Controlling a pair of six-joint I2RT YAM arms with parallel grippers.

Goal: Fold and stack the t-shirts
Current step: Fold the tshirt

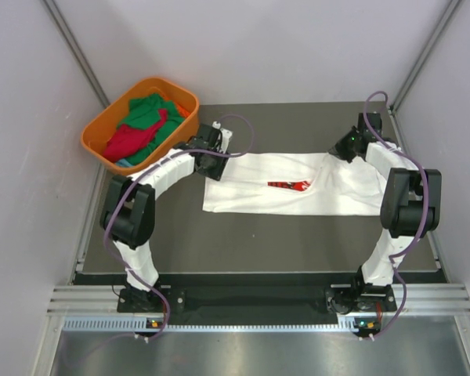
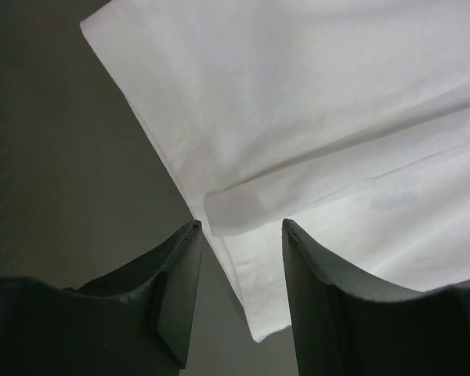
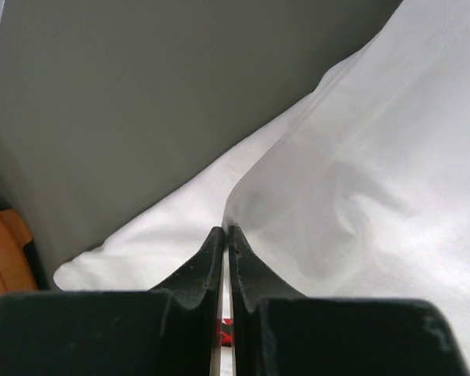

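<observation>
A white t-shirt point(image 1: 251, 192) lies spread across the dark table, its red print point(image 1: 290, 186) creased near the middle. My left gripper point(image 1: 217, 163) hangs at the shirt's far left corner. In the left wrist view it point(image 2: 240, 225) is open, the white t-shirt point(image 2: 298, 94) lying flat below and its edge running between the fingers, nothing pinched. My right gripper point(image 1: 334, 153) is at the shirt's far right edge. Its jaws point(image 3: 226, 229) are shut, and a raised fold of the white t-shirt point(image 3: 376, 196) starts at the tips. A green t-shirt point(image 1: 149, 110) and a red t-shirt point(image 1: 129, 141) lie bunched in the basket.
An orange plastic basket point(image 1: 94, 145) stands at the table's far left corner, close behind the left arm; its side shows in the right wrist view as the orange basket point(image 3: 0, 251). Grey walls close in the table on three sides. Dark table surface point(image 1: 258, 243) lies between shirt and arm bases.
</observation>
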